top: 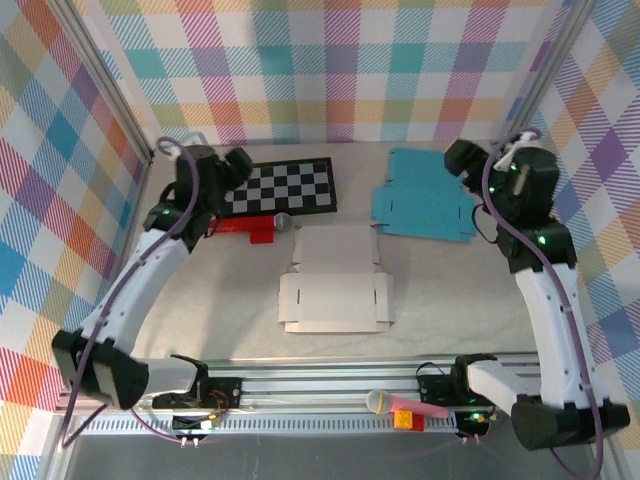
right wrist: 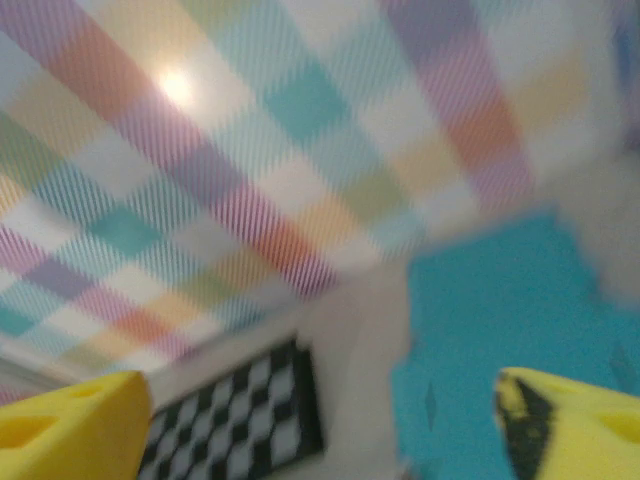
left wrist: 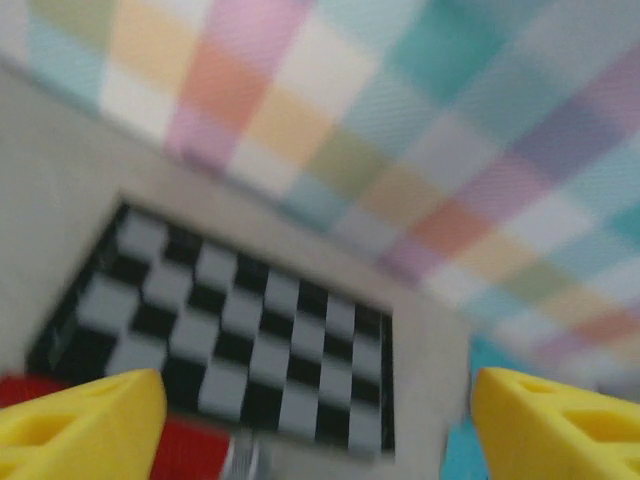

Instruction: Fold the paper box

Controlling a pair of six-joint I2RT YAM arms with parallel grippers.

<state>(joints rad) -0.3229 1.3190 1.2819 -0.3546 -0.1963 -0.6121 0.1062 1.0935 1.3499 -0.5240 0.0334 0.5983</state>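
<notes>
Plaid walls [top: 330, 70], grey table [top: 445, 295]; paper box [top: 335, 290] flat; left gripper [top: 238, 162] and right gripper [top: 461, 158] gape empty.

Pastel plaid walls [top: 330, 70] enclose a pale grey table [top: 440, 290].

We are counting two flat paper boxes, one white box [top: 335, 290] and one teal box [top: 425, 205]. We are also counting one checkerboard [top: 283, 187], one red block [top: 245, 228], one pink microphone [top: 400, 404], and two arms, the left arm [top: 150, 268] and the right arm [top: 548, 300].
</notes>
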